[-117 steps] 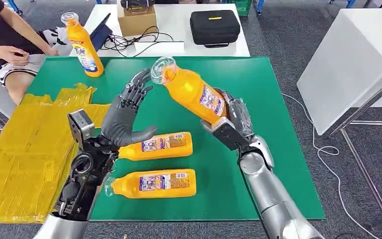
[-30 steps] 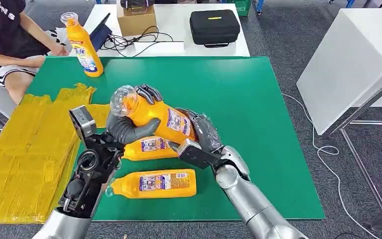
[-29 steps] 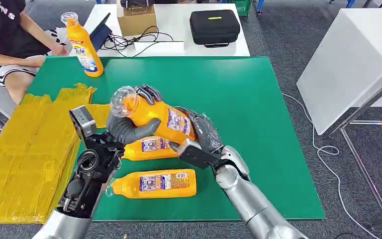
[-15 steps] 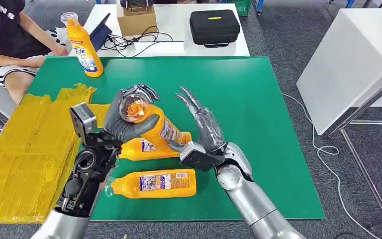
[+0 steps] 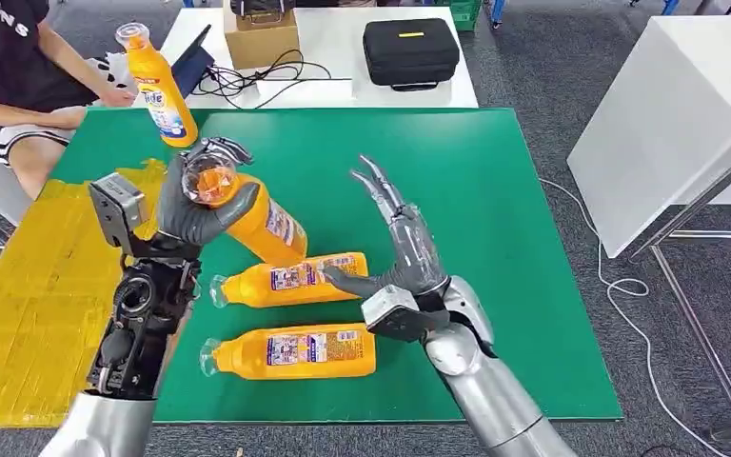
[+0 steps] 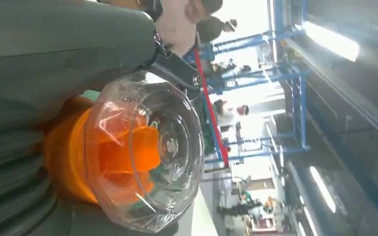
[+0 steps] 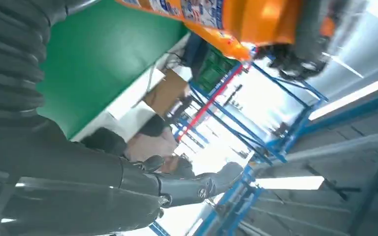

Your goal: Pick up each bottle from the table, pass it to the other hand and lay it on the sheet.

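My left hand (image 5: 200,205) grips an orange bottle (image 5: 252,217) near its clear cap, tilted above the green table (image 5: 495,190); the cap (image 6: 142,152) fills the left wrist view, and the bottle's body (image 7: 226,17) shows in the right wrist view. My right hand (image 5: 405,252) stands open with fingers spread upward, a short way right of that bottle and apart from it. Two more orange bottles lie on the table, one (image 5: 290,279) beneath the held bottle and one (image 5: 295,350) nearer me. Another bottle (image 5: 159,88) stands upright at the far left. The yellow sheet (image 5: 29,286) covers the table's left side.
A person (image 5: 19,67) sits at the far left corner beside the upright bottle. Behind the green table is a white table (image 5: 343,38) with a black case (image 5: 410,50), a cardboard box (image 5: 262,36) and cables. Another white table (image 5: 666,114) stands to the right.
The right hand let go of the bottle and opened its fingers. The left hand took it near the cap and has carried it leftward toward the yellow sheet.
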Robot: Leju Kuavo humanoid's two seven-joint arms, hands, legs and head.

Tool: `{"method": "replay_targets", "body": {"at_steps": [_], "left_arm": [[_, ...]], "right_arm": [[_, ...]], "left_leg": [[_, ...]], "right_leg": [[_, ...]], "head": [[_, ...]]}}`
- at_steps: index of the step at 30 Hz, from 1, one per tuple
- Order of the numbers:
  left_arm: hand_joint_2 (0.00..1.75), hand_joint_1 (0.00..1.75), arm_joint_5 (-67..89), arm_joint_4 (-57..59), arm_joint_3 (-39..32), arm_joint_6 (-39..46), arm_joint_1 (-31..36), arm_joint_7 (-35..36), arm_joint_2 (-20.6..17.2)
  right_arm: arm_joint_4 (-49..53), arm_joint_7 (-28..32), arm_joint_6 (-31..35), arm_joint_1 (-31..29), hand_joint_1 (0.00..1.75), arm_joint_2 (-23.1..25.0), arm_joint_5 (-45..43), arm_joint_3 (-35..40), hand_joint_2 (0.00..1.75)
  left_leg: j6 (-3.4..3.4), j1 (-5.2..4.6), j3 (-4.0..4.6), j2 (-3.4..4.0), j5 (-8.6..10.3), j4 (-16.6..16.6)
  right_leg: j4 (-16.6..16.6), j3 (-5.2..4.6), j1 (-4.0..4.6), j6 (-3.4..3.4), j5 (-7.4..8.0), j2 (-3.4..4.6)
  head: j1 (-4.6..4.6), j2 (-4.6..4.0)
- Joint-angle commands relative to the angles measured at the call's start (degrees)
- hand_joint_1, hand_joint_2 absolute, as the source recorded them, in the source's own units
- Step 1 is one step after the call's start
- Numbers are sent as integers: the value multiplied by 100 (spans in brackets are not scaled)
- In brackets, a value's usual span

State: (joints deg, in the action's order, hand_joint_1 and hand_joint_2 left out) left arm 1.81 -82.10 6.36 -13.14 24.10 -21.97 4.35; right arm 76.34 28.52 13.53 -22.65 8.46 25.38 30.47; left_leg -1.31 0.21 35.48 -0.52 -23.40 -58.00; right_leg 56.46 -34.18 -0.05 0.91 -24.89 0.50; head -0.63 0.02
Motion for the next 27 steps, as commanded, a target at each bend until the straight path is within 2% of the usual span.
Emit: {"method": "replay_targets", "body": {"at_steps": [1, 7, 9, 12, 13, 15, 21, 23, 24, 27], "left_arm": [[175, 175, 833, 470, -334, 1111, 585, 67, -107], [175, 175, 2617, 267, -596, 2976, 773, 412, -234], [175, 175, 2680, 272, -622, 3038, 821, 420, -256], [175, 175, 3643, 373, -667, 3892, 868, 637, -284], [175, 175, 4408, 485, -670, 4394, 924, 861, -341], [175, 175, 4452, 495, -667, 4408, 928, 874, -345], [175, 175, 4452, 495, -667, 4408, 928, 874, -345], [175, 175, 4985, 636, -632, 4599, 976, 1061, -416], [175, 175, 5800, 800, -607, 4799, 1032, 1411, -485], [175, 175, 6600, 1146, -522, 4524, 1126, 1712, -582]], "right_arm": [[627, 37, 251, 93, 0, -402, 9, 44, 175], [1113, 111, 555, 284, 0, -503, 114, 64, 175], [1170, 103, 581, 298, 0, -509, 116, 58, 175], [1205, 96, 654, 325, 0, -513, 125, 60, 175], [1232, 96, 694, 353, 0, -498, 130, 62, 175], [1236, 96, 702, 355, 0, -498, 130, 62, 175], [1236, 96, 702, 355, 0, -498, 130, 62, 175], [1265, 92, 733, 367, 0, -500, 134, 67, 175], [1303, 67, 750, 387, 0, -513, 144, 78, 175], [1346, 19, 771, 408, 0, -543, 154, 71, 175]], "left_leg": [[3, 2, -6, -8, -2, -1], [8, 3, -23, -4, -12, -4], [8, 3, -18, -1, -11, -4], [5, 1, -15, -3, -7, -1], [7, 3, -28, -2, -13, -2], [3, 2, -6, 0, -3, 0], [5, 2, -18, -3, -6, 0], [3, 1, -7, -1, -3, 1], [5, 2, -19, 0, -7, 0], [6, 2, -20, -2, -6, 3]], "right_leg": [[-1, 10, 2, 1, -4, -12], [2, 28, 4, 1, -14, -14], [3, 21, 4, 0, -12, -10], [0, 18, 3, 1, -8, -8], [0, 32, 5, 2, -13, -10], [-1, 9, 4, 1, -3, -5], [-1, 21, 3, 1, -7, -8], [-1, 10, 2, 1, -2, -4], [-2, 23, 3, 2, -7, -6], [-3, 23, 2, 0, -7, -7]], "head": [[2, 0], [2, 0], [0, 0], [0, 0], [2, 0], [0, 0], [2, 0], [0, 0], [2, 0], [2, 0]]}}
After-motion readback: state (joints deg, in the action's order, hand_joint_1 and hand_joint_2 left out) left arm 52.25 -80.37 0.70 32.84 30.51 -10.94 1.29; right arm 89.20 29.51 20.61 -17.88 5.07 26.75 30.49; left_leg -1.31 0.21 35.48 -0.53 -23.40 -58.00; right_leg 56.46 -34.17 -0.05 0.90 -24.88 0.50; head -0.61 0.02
